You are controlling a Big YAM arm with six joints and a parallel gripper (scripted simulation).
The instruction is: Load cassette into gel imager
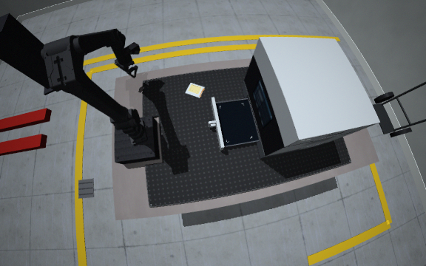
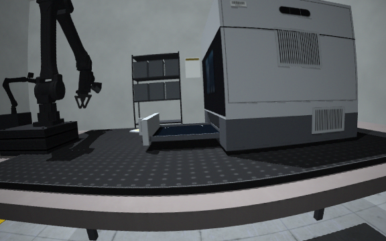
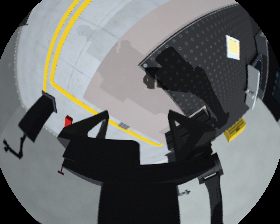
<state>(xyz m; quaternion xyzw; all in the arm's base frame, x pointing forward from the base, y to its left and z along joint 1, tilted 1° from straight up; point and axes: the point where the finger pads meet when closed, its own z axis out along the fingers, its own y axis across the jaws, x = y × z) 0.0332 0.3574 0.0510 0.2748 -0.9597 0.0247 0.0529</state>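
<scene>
Jaws spread wide and empty, the black parallel gripper (image 1: 132, 70) hung high, well apart from the flat yellow-and-white cassette (image 1: 194, 90), which lay on the perforated mat beside the grey imager's open glass drawer (image 1: 237, 122), apparently awaiting pickup.

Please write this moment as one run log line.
gripper: open, empty, raised near base | cassette: on mat, beside drawer | drawer: open, glass bare | imager: upright
</scene>
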